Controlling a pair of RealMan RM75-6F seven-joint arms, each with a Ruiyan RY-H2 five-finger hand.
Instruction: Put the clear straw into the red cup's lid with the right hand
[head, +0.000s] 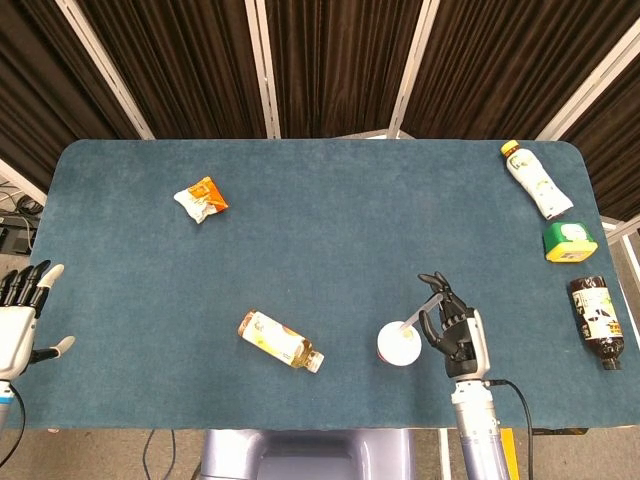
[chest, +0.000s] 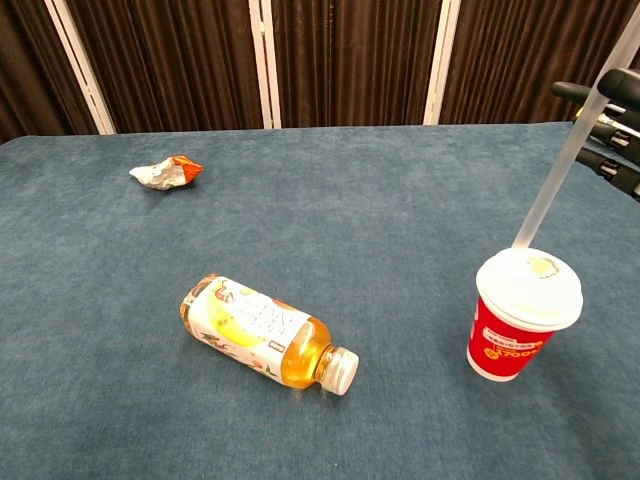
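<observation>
Right robot hand (head: 452, 326) pinching straw (chest: 556, 173), tilted; lower tip hovering at lid (chest: 530, 285) rim of cup (chest: 505, 345), just left of robot hand.

right hand (head: 452, 328) — dark, near-black fingers and palm housing, segmented like a human hand; glossy hard shell. below it a silver-grey cylindrical wrist and forearm section, metallic finish, with a darker band where hand meets wrist. a thin black cable loops out from the wrist on the outer side and runs down along the forearm. in chest view only black fingertips (chest: 585, 90) show at the frame edge.

left hand (head: 18, 320) — white palm shell, pale thumb, black fingers with lighter tips. a thin dark cable trails below the wrist.
</observation>
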